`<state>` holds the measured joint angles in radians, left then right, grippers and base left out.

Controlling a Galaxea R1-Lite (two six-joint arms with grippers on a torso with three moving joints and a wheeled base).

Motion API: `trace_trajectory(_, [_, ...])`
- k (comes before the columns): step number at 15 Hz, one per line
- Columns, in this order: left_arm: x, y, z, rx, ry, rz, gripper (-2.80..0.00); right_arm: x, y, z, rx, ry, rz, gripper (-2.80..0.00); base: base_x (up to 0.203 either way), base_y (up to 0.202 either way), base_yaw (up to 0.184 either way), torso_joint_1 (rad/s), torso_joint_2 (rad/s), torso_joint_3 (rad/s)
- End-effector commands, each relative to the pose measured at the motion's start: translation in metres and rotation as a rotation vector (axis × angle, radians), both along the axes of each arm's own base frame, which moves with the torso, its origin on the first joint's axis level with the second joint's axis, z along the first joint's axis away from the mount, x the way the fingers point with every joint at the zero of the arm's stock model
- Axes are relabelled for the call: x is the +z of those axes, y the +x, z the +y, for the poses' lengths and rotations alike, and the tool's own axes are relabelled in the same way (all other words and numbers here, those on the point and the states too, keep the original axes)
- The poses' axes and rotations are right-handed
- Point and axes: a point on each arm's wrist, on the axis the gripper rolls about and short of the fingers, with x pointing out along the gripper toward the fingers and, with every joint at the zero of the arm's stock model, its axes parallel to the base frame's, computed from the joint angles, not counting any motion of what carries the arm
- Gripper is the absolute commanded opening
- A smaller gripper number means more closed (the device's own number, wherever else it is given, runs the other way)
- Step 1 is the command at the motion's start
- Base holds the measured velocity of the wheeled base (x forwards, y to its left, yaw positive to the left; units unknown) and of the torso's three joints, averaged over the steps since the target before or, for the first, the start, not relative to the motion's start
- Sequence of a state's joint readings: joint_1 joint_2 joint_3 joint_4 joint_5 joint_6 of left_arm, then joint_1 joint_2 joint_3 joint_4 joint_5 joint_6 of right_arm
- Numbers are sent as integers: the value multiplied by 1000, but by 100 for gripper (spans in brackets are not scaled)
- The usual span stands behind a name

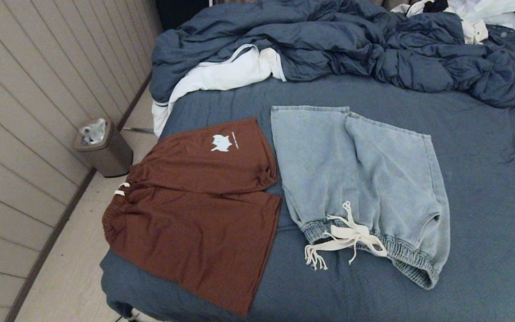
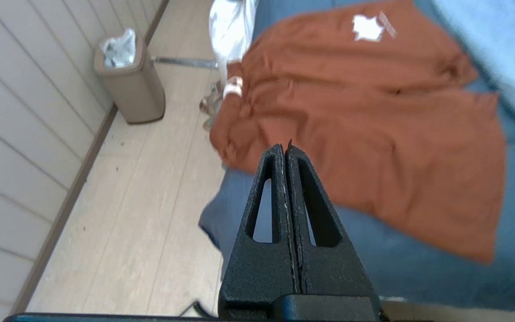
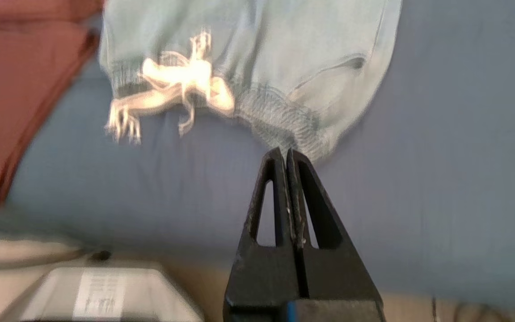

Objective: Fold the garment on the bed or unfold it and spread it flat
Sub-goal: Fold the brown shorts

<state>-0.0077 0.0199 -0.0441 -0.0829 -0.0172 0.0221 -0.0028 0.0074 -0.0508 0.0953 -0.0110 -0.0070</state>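
I see the light-blue denim shorts [image 1: 365, 188] lying flat on the slate-blue bed [image 1: 485, 201], waistband toward me, brown shorts [image 1: 199, 210] just beside; left gripper [image 2: 285, 150] and right gripper [image 3: 283, 154] both pressed together, empty.

head view high above the bed [image 1: 485, 179], wrist views lower, nearer, sharing its near edge

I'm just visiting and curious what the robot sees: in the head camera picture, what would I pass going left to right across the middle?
Pale panelled wall → small taupe trash bin on the floor → rust-brown shorts with a white logo → light blue denim shorts with a cream drawstring → bare slate-blue sheet of the bed.
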Motion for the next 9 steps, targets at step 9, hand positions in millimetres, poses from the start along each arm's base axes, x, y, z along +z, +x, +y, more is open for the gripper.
trace_trajectory(9, [138,70,-2,-48,-93,177,-280,142,63,4,152,106,204,-280,0,0,0,0,0,0])
